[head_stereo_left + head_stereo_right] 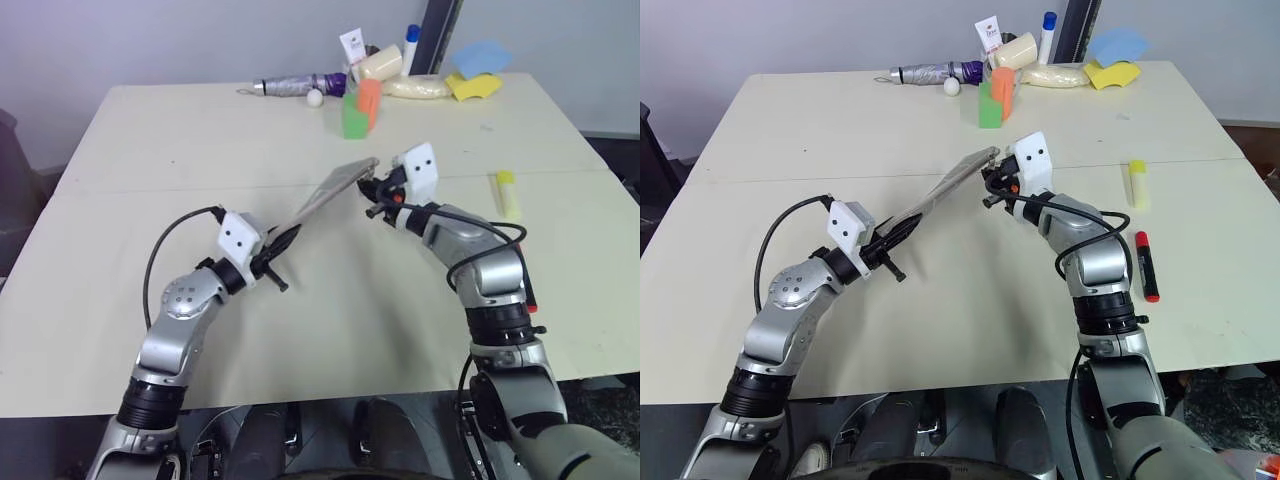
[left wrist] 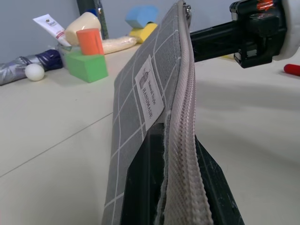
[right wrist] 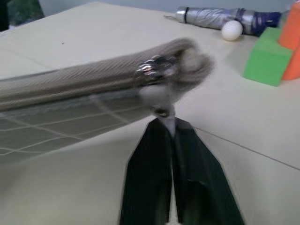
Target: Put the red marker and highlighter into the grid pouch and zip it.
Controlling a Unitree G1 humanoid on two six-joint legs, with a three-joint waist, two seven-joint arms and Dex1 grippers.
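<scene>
The grid pouch (image 1: 335,190) hangs above the table's middle, zipper edge up, its white label (image 2: 149,89) facing sideways. My left gripper (image 1: 280,245) is shut on the pouch's near end. At the far end, my right gripper (image 3: 165,125) is shut on the silver zipper pull (image 3: 161,108); the zipper (image 2: 183,117) looks closed along its length. The highlighter (image 1: 1137,183) lies on the table to the right of my right arm. The red marker (image 1: 1147,265) lies nearer the front, also on the right, beside that arm's elbow.
Along the table's far edge stand a green block (image 1: 989,105) with an orange block (image 1: 1003,88), a folded umbrella (image 1: 930,72), a white ball (image 1: 952,87), a cream tube (image 1: 990,35), a yellow sponge (image 1: 1112,72) and a blue sponge (image 1: 1118,45).
</scene>
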